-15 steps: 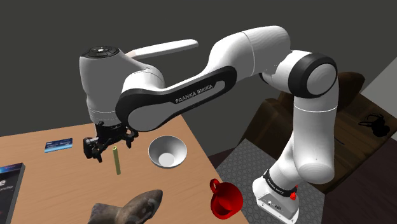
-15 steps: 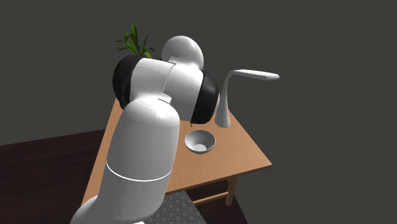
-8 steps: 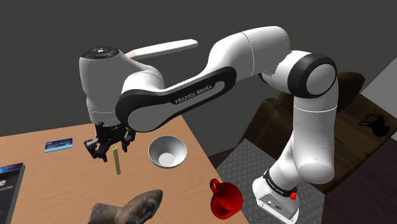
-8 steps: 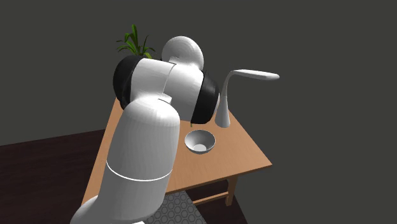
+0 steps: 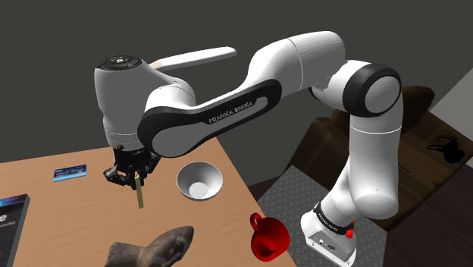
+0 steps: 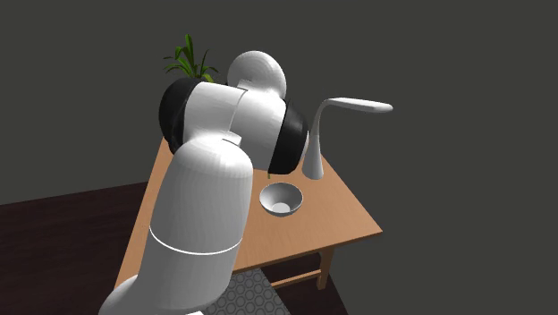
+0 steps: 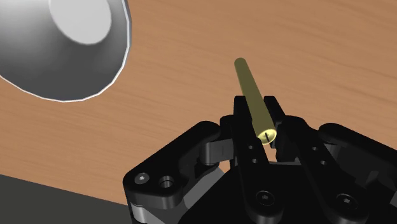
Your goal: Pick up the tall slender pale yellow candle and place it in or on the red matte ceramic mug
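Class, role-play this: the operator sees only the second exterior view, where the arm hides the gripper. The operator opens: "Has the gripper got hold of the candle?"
Observer: In the wrist view, the fingers of the gripper press against both sides of the candle near its top.
Operator: Is it off the table?
Observer: No. The shoulder view shows it upright with its base on the table.
Operator: Where's the mug?
Observer: The red mug stands near the table's edge, beyond the white bowl from the candle, toward the shoulder view's lower right.
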Tool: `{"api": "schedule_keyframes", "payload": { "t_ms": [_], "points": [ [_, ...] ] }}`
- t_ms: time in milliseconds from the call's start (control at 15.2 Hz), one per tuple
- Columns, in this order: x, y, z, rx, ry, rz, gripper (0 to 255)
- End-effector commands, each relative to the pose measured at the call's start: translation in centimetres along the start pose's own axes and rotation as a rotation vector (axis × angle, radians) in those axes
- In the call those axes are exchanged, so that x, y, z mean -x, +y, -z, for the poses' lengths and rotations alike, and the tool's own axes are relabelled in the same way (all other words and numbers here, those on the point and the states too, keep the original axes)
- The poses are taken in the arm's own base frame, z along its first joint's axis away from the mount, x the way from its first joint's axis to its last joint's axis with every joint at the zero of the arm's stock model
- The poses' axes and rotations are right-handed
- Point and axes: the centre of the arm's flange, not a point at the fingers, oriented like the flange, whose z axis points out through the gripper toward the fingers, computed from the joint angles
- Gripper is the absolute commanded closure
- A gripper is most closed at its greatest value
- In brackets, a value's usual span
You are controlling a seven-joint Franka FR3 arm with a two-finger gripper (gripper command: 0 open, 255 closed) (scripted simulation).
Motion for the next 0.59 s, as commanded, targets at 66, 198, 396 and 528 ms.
{"api": "schedule_keyframes", "payload": {
  "t_ms": [66, 198, 396, 528],
  "points": [
    [0.0, 0.0, 0.5, 0.000, 0.000, 0.000, 255],
    [0.0, 0.0, 1.6, 0.000, 0.000, 0.000, 255],
    [0.0, 0.0, 3.2, 0.000, 0.000, 0.000, 255],
    [-0.1, 0.0, 4.2, 0.000, 0.000, 0.000, 255]
  ]
}}
